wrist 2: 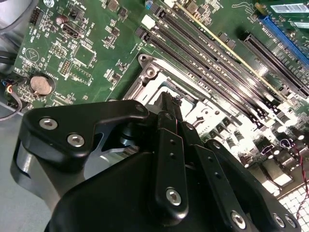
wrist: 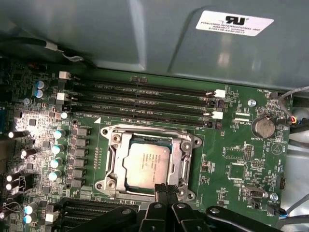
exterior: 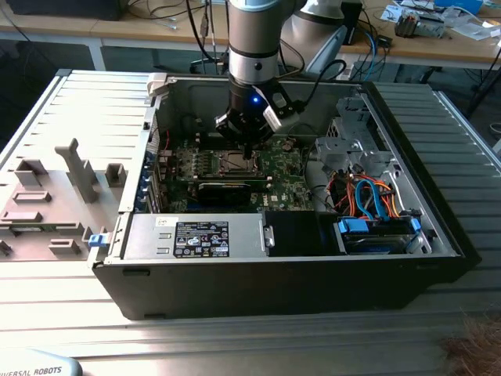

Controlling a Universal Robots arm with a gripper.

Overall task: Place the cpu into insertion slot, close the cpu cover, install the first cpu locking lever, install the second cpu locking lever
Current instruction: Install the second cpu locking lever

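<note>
Hovering low over the motherboard, the gripper (wrist: 166, 189) has its two black fingertips pressed together with no visible gap, pinching nothing that can be made out. In the first wrist view the tips sit at the near edge of the socket frame, touching or just above it; which of the two cannot be told.

Directly ahead of the tips lies the cpu (wrist: 146, 164), its dull silvery top flat and square within the insertion slot (wrist: 112, 140), so the placing step looks done. Around it sits the cpu cover (wrist: 182, 159), a thin metal frame whose window shows the chip; it appears lowered over the socket. Beyond the socket run the memory slots (wrist: 145, 104), and off to one side the coin battery (wrist: 264, 127).

In the exterior view the gripper (exterior: 249, 149) hangs inside the open computer case (exterior: 438, 235), with an upright memory module just in front of it.

The risk, as I judge it, is a closed tip pressing on the frame edge or sliding off a thin lever and striking the board's small components, since the tips are narrow and the metal is smooth.

The locking levers themselves are hard to pick out, and the near socket edge is partly hidden behind the fingers in the first wrist view.
</note>
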